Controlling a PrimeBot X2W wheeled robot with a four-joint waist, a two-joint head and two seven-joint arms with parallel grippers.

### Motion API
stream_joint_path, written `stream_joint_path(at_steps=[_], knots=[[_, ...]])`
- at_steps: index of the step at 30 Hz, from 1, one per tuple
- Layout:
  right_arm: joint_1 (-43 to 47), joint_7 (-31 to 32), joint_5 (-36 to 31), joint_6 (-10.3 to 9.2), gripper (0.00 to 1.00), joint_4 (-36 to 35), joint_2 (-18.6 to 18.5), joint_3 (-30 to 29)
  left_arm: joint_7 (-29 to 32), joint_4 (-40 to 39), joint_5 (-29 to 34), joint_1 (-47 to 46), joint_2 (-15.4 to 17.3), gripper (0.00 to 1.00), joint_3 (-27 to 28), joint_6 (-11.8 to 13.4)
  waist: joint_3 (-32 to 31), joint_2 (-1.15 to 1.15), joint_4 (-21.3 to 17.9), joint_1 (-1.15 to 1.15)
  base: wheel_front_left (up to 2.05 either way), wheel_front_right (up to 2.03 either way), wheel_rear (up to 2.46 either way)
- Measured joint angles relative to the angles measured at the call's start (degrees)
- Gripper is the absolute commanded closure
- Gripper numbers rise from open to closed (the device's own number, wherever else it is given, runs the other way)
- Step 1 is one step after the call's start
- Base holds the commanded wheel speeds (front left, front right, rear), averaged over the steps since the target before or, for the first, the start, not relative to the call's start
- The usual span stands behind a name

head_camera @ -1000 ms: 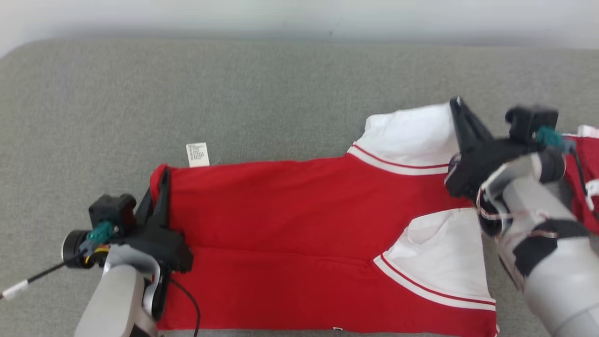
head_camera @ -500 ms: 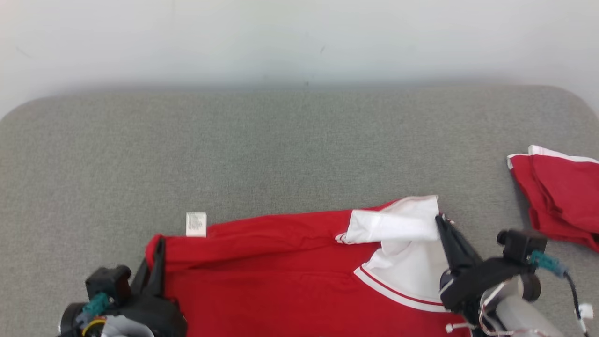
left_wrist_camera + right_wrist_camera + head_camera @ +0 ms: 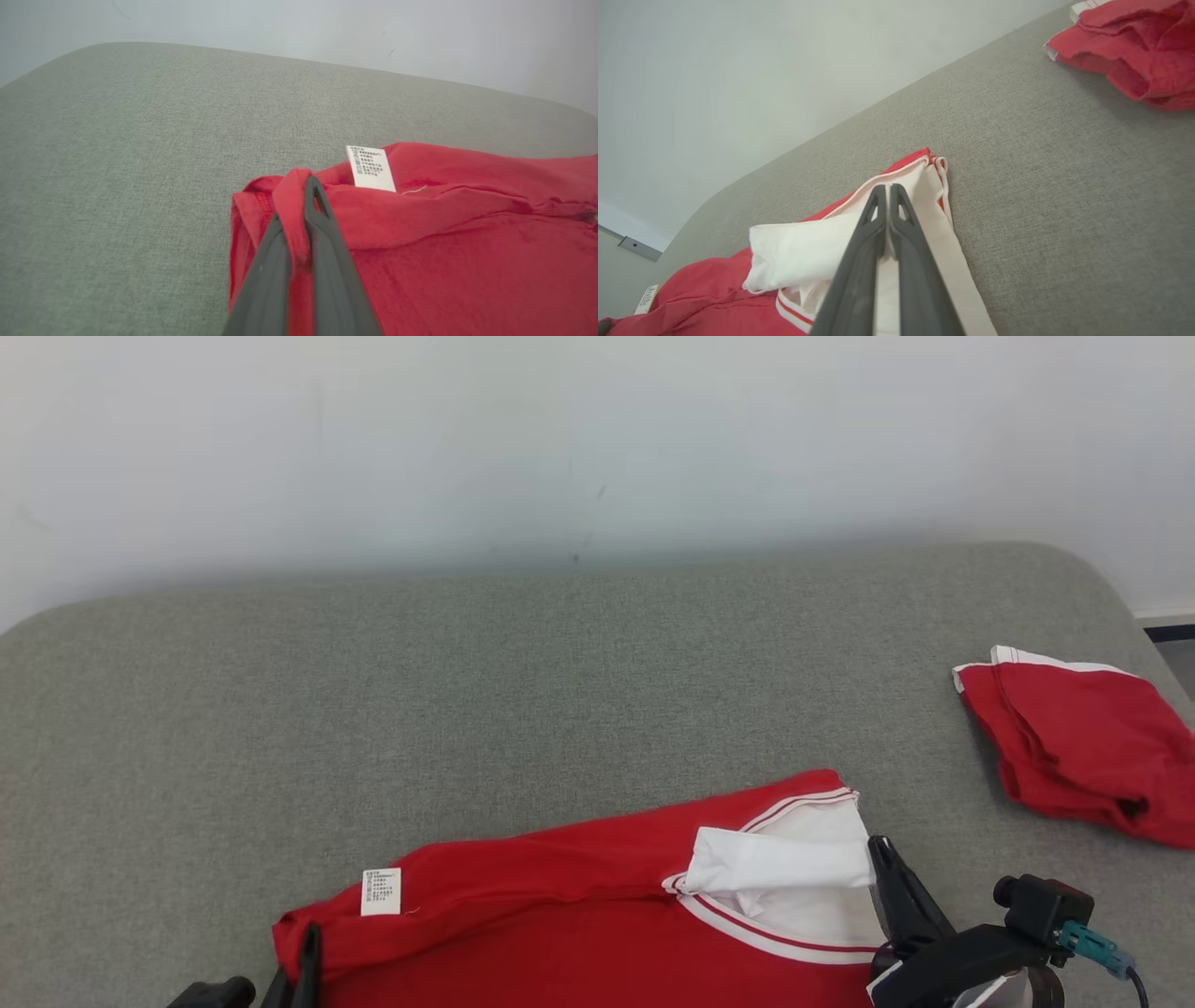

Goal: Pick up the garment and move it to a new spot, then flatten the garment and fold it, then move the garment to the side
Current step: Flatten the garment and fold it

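Observation:
The garment (image 3: 579,933) is a red shirt with white, red-striped sleeves, lying on a grey cushioned surface (image 3: 523,709) at the bottom of the head view. My left gripper (image 3: 308,947) is shut on its red corner, and the left wrist view shows cloth pinched between the fingers (image 3: 327,242) beside a white care label (image 3: 371,168). My right gripper (image 3: 882,854) is shut on the white sleeve (image 3: 780,859), which is doubled over on itself. In the right wrist view the gripper (image 3: 887,189) pinches that sleeve (image 3: 803,252) near its striped edge.
A second red garment (image 3: 1083,756), folded, lies at the right edge of the cushion, also seen as a red bundle (image 3: 1134,42) in the right wrist view. A pale wall (image 3: 560,448) stands behind the cushion's far edge. Bare grey cushion stretches beyond the shirt.
The head camera has tilted up, so the whole picture has dropped. Both grippers have drawn the shirt's far edge over itself; the sleeve is now doubled and the label lies on red cloth.

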Motion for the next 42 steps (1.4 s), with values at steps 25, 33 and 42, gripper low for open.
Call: stream_joint_path(at_steps=[25,33,42], knots=[[5.7,0.0,-9.6,0.0,0.0,-0.8,3.7,-10.7,0.0,-5.2,9.1,4.4,-3.5,0.0,14.5,5.5,-0.6,0.01,-0.3,0.01,0.0,0.0,0.0],[5.7,-0.6,-14.5,0.0,0.0,0.4,5.8,-13.6,0.0,-8.7,10.9,6.3,-4.7,0.0,15.9,6.1,-1.3,0.01,1.0,0.01,0.0,0.0,0.0],[5.8,-0.6,-18.5,0.0,0.0,-0.1,8.0,-15.9,0.0,-10.8,9.6,7.3,-4.9,0.0,13.7,7.9,-1.9,0.01,1.6,0.01,0.0,0.0,0.0]])
